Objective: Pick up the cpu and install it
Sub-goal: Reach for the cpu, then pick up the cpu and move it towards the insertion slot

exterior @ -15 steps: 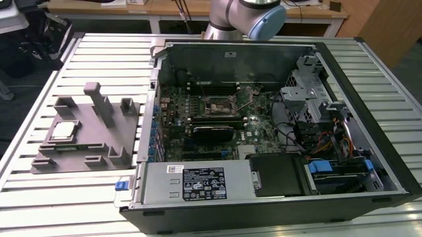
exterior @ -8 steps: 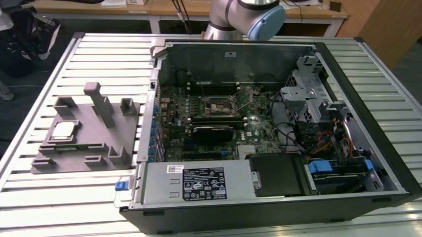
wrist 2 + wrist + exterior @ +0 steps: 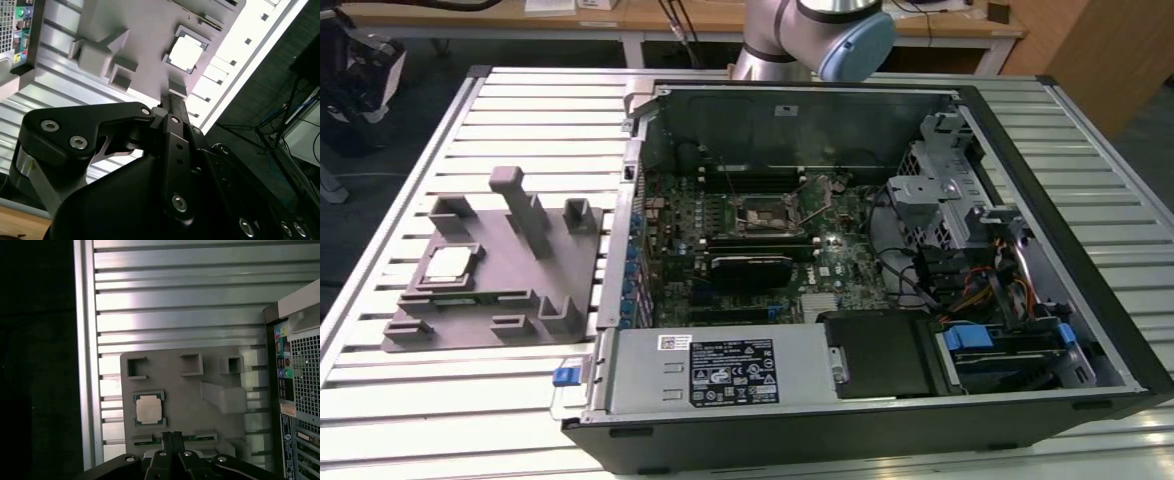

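Observation:
The cpu (image 3: 450,265) is a small square chip with a pale silver top. It lies flat in a recess of the grey tray (image 3: 507,270) on the exterior view's left. In both wrist views the cpu (image 3: 148,408) (image 3: 186,51) sits on the tray (image 3: 190,400) well below my gripper (image 3: 172,435) (image 3: 176,102). The black fingers are pressed together with nothing between them. The black-framed socket (image 3: 767,212) lies inside the open computer case.
The open computer case (image 3: 1067,130) takes up the middle and the exterior view's right of the slatted metal table (image 3: 400,400); its rear panel (image 3: 300,370) borders the tray. Upright posts (image 3: 520,205) rise from the tray. The arm's elbow (image 3: 834,30) is at the far edge.

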You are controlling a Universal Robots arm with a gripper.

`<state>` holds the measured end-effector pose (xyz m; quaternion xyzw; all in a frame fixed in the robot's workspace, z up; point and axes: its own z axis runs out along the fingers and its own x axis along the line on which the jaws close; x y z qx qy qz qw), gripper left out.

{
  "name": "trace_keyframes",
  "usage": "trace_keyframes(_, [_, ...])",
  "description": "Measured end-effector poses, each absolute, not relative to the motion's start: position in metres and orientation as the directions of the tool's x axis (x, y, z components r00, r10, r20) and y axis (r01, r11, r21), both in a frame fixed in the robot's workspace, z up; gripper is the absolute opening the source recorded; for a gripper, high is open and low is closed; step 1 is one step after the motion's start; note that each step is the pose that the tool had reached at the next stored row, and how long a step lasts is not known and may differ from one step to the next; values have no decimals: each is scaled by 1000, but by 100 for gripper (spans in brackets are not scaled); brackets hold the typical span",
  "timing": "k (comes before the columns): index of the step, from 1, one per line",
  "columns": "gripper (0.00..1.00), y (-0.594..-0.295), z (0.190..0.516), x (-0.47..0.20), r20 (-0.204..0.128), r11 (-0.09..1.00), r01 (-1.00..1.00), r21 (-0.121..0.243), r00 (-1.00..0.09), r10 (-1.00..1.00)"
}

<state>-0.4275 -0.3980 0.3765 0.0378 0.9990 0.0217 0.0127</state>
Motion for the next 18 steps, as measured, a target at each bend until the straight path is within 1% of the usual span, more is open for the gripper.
trace_keyframes(10, [11,-398,374,-462,-23,996,75,44,-997,76])
trace_keyframes(18, [11,-398,370,-469,-20,996,75,44,-997,76])
